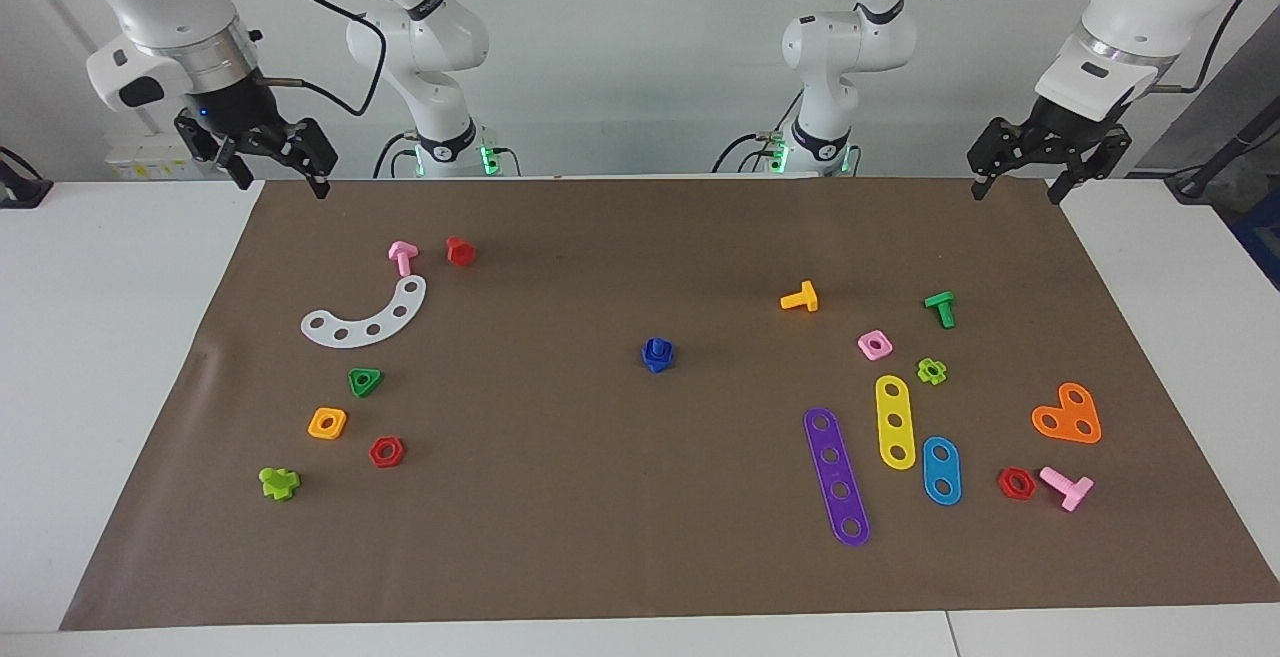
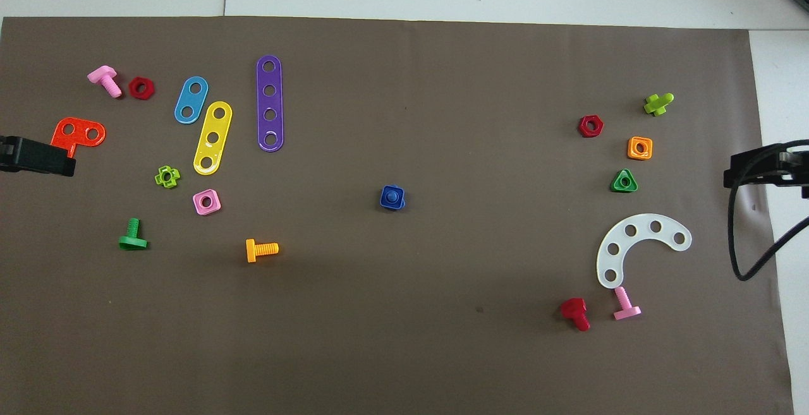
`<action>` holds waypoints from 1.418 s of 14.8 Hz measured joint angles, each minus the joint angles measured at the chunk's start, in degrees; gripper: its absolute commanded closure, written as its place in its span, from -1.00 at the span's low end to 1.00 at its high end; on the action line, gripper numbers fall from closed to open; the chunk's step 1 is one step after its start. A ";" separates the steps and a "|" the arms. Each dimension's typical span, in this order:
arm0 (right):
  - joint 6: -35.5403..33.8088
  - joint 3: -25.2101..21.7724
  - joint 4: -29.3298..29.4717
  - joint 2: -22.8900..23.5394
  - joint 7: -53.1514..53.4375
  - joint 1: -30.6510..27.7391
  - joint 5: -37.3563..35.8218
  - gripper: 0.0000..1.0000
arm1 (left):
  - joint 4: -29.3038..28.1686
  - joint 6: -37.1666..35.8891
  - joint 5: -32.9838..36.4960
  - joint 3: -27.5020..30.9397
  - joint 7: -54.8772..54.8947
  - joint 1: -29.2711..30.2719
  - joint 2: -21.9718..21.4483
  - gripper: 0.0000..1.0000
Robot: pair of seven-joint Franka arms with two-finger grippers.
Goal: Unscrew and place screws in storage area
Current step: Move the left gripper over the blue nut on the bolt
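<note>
1. The white bench (image 1: 120, 357) carries a brown paper mat (image 1: 620, 497) that covers most of its top.
2. The left claw (image 1: 1045, 162) hangs over the mat's edge at the left arm's end, its fingers spread apart and holding nothing. That arm waits.
3. The right claw (image 1: 270, 152) hangs over the opposite edge at the right arm's end, fingers likewise parted and empty.
4. A purple four-hole strip (image 1: 836, 475) lies toward the left arm's end, just beside a yellow strip (image 1: 895, 421) and a light-blue oval strip (image 1: 941, 470).
5. A white curved strip (image 1: 367, 315) lies toward the right arm's end, with a pink bolt (image 1: 402, 257) touching its tip.
6. The blue bolt with its nut (image 1: 657, 354) sits alone at the middle of the mat, bolt and nut joined, well apart from both groups of parts.
</note>
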 measured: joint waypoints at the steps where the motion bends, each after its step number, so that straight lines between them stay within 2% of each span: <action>1: 0.00 0.00 0.00 0.00 0.00 0.00 0.00 -1.00 | -0.01 0.00 0.00 0.00 0.00 0.00 0.00 -1.00; 13: 0.00 0.00 0.00 0.00 0.00 0.00 0.00 -1.00 | -0.81 0.19 0.00 -1.11 0.00 -0.30 -0.22 -1.00; 21: 0.00 0.00 0.00 0.00 0.00 0.00 0.00 -1.00 | -6.93 6.52 0.00 -2.07 -0.30 -10.80 -1.85 -1.00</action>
